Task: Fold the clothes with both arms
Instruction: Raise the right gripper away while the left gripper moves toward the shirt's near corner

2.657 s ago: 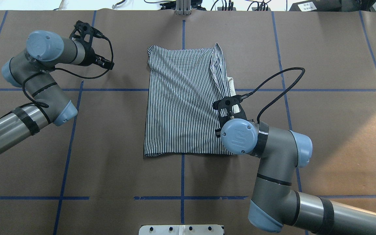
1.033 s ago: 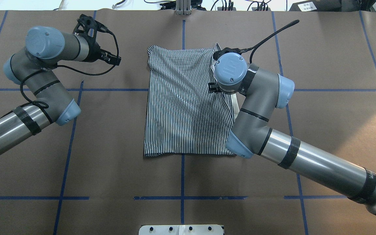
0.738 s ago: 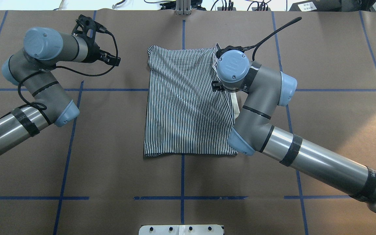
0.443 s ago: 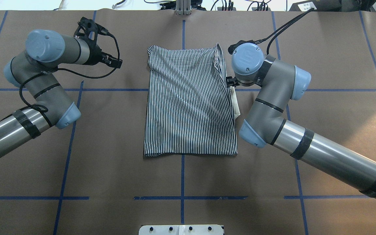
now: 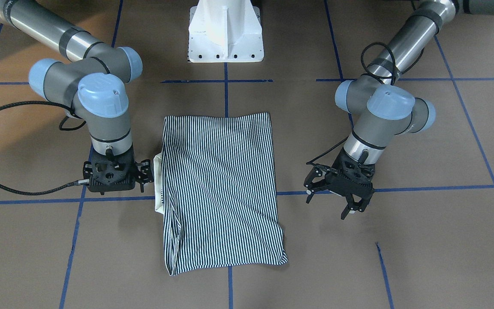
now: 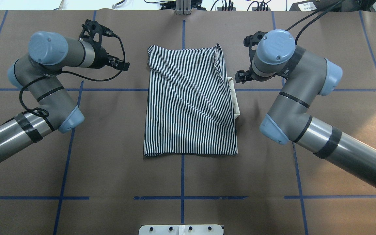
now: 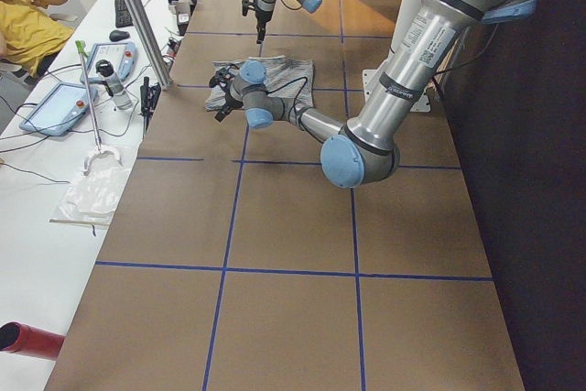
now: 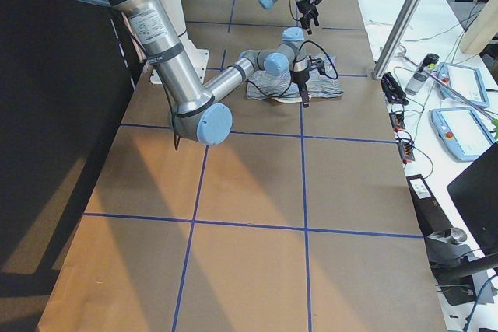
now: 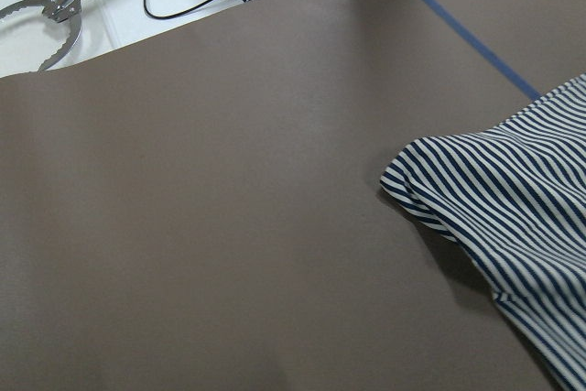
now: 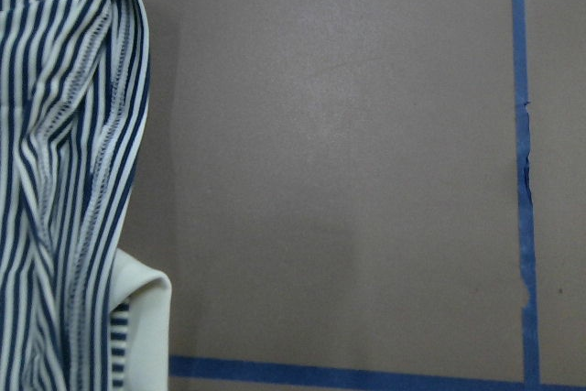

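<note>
The clothes (image 6: pixel 189 101) are one navy-and-white striped shirt, folded into a flat rectangle mid-table (image 5: pixel 221 189). Its cream collar (image 6: pixel 236 99) pokes out at the right edge. My right gripper (image 6: pixel 242 76) hovers just off that edge near the collar (image 5: pixel 158 180). In the front-facing view it (image 5: pixel 116 177) points down, open and empty. My left gripper (image 6: pixel 122 65) hangs over bare paper left of the shirt's far corner, fingers spread open (image 5: pixel 327 206). The left wrist view shows a shirt corner (image 9: pixel 513 217). The shirt's hem (image 10: pixel 78 171) and the collar (image 10: pixel 142 327) appear in the right wrist view.
Brown paper with blue tape lines (image 6: pixel 183 197) covers the table. The white pedestal base (image 5: pixel 224 30) stands at the robot's side. A bench with tablets (image 7: pixel 64 103), a metal post (image 7: pixel 137 16) and a seated person (image 7: pixel 27 29) lies beyond the far edge.
My right arm swung from over the shirt's right side out to the right, and its gripper now hangs beside the edge. The left gripper drifted slightly towards the shirt.
</note>
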{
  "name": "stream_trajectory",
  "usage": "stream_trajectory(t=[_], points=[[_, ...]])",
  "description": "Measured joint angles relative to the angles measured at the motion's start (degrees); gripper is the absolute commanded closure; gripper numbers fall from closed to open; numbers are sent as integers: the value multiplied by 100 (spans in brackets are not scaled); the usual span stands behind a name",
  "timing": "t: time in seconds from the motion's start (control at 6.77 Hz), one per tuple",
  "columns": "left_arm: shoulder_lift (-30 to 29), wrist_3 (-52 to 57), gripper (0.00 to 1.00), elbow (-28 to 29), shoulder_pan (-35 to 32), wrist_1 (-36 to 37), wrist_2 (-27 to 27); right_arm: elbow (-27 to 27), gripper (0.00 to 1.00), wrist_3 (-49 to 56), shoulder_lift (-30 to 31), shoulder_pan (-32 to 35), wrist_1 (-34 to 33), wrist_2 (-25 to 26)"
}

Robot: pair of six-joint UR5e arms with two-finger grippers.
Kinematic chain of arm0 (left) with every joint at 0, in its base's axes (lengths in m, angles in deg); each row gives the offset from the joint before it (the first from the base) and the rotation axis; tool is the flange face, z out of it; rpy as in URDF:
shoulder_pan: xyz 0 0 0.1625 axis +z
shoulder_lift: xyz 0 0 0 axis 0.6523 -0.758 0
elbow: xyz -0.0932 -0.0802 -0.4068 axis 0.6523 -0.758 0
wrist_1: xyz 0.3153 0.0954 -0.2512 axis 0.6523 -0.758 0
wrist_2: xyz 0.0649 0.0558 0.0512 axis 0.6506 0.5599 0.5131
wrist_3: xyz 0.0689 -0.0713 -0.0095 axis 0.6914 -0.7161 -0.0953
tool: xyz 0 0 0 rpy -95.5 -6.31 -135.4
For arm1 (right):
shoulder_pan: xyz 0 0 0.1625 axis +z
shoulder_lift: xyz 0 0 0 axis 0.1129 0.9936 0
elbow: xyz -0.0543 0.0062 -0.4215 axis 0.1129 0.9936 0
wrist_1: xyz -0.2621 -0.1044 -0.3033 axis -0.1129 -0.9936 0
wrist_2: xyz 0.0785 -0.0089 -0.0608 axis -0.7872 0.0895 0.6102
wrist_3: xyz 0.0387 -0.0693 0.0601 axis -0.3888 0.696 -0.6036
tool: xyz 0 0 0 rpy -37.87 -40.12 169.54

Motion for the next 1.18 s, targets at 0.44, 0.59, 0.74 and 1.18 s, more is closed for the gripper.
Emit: stream_trajectory(t=[0.44, 0.59, 0.74, 1.18], points=[[485, -2102, 0, -1624, 666, 490, 65, -1669, 0, -1349, 1505, 40, 1290, -497], [647, -2824, 0, -2012, 1053, 587, 431, -1853, 1, -2151, 1941, 34, 2065, -523], [762, -3499, 3, -2213, 1476, 620, 883, -1928, 1, -3256, 2191, 11, 2612, -501], [920, -5207, 36, -2281, 2312, 675, 1640, -1956, 0, -4365, 2305, -69, 2897, -316]])
